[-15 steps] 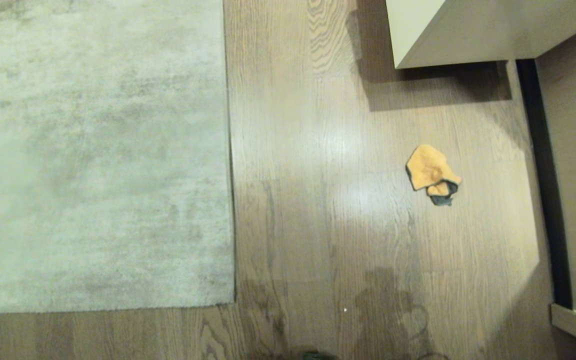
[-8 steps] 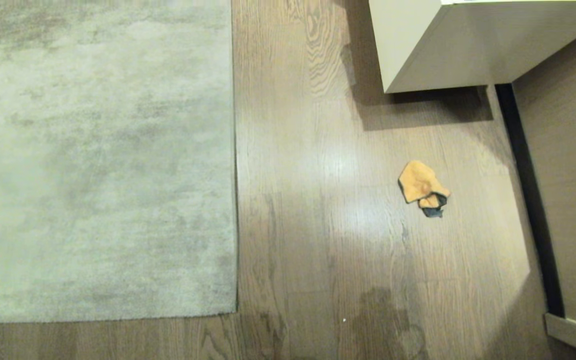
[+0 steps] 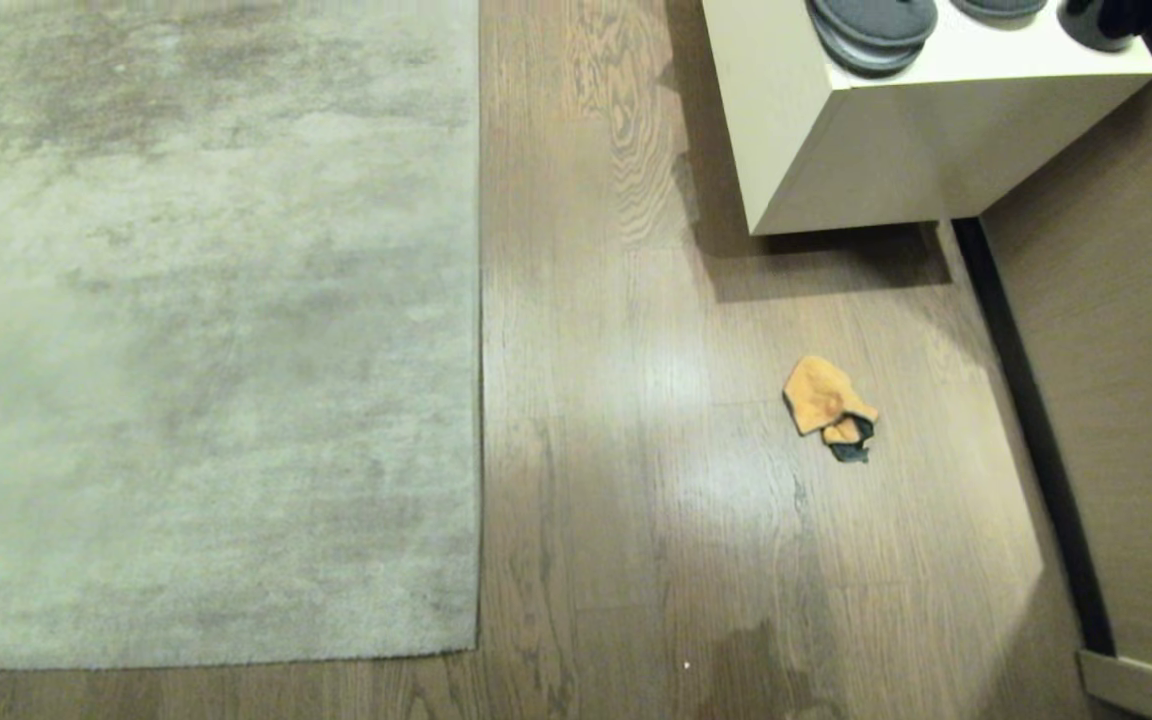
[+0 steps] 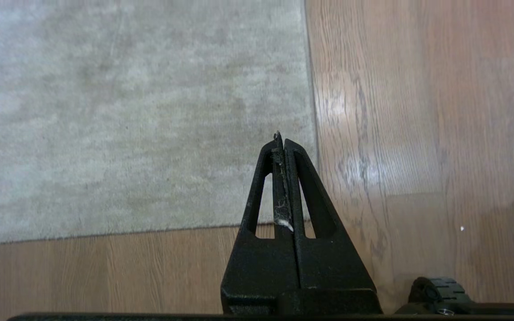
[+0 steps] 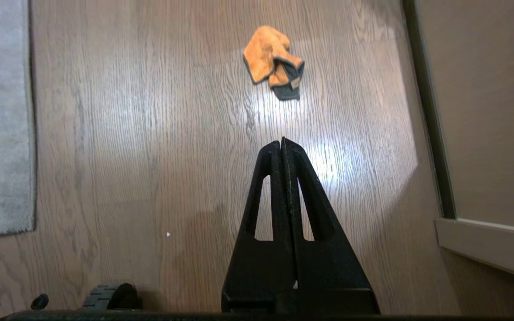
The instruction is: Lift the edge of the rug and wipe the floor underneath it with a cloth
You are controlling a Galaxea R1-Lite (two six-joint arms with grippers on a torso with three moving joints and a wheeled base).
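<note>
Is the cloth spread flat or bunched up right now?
Bunched up. The cloth lies crumpled on the floor, orange folds doubled over with its dark trim turned out at one end, apart from the rug edge.

Light brown wood-grain plank floor (image 3: 636,400), slight glossy sheen. Grey-beige mottled short-pile rug (image 3: 206,330), matt, fuzzy. Small orange-tan soft cloth (image 3: 821,398), crumpled, dark teal trim.

1 rug (image 3: 206,330), 1 cloth (image 3: 824,405), 1 white cabinet (image 3: 866,150), 2 grippers: left gripper (image 4: 281,139), right gripper (image 5: 282,143).
</note>
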